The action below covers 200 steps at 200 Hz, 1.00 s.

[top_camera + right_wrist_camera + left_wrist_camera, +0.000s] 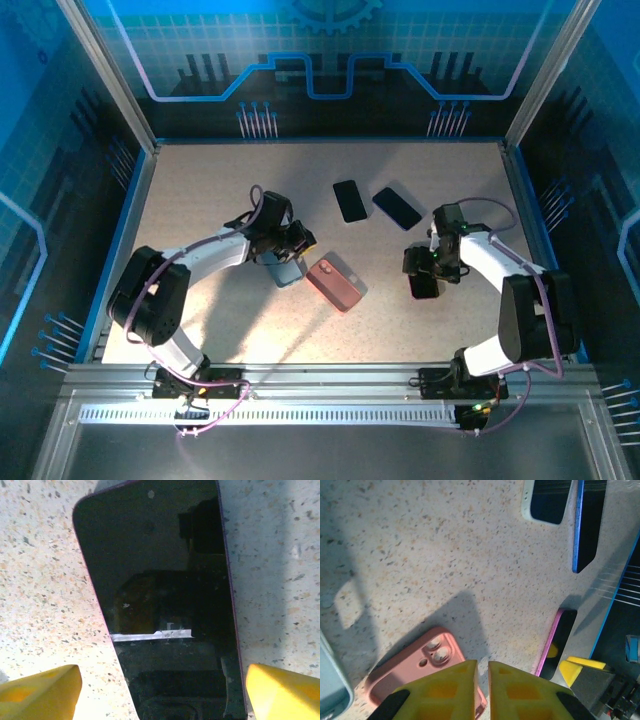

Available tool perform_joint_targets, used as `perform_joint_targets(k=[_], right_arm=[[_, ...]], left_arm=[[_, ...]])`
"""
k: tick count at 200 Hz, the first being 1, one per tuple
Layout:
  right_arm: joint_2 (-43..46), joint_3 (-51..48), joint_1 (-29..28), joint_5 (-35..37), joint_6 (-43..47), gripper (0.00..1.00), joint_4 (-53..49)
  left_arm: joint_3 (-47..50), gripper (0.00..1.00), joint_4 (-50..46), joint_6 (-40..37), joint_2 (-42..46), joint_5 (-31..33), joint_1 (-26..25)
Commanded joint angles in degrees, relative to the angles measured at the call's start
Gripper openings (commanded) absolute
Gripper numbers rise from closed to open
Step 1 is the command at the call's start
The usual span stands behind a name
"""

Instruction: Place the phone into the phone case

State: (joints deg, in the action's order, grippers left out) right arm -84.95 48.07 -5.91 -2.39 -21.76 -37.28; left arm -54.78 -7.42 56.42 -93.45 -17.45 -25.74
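A black phone with a purple rim lies flat on the speckled table. My right gripper stands open over its lower end, one yellow finger on each side and apart from the rim. From above, that gripper covers most of the phone. A pink phone case lies back up, camera holes showing, just right of my left gripper, which is shut on nothing. From above, the pink case sits right of the left gripper.
A pale blue-grey case lies beside the left gripper. Two more dark phones lie further back in the middle. Blue walls close in the table.
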Motion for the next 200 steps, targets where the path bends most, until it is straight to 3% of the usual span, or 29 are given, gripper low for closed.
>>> perform_joint_targets(k=[1, 95, 140, 200], right_arm=[[-1.5, 0.9, 0.7, -0.6, 0.6, 0.87, 0.9], [-8.9, 6.0, -0.3, 1.9, -0.5, 0.86, 0.0], [-12.2, 9.4, -4.1, 5.6, -0.4, 0.79, -3.3], [-10.5, 9.8, -8.3, 3.8, -3.5, 0.82, -6.4]], left_arm=[[2.0, 0.15, -0.9, -1.1, 2.4, -0.9, -0.5], [3.9, 0.15, -2.1, -1.0, 5.0, -0.5, -0.7], [4.8, 0.15, -1.9, -1.4, 6.0, -0.7, -0.7], [6.0, 0.15, -0.5, -1.4, 6.1, -1.4, -0.5]])
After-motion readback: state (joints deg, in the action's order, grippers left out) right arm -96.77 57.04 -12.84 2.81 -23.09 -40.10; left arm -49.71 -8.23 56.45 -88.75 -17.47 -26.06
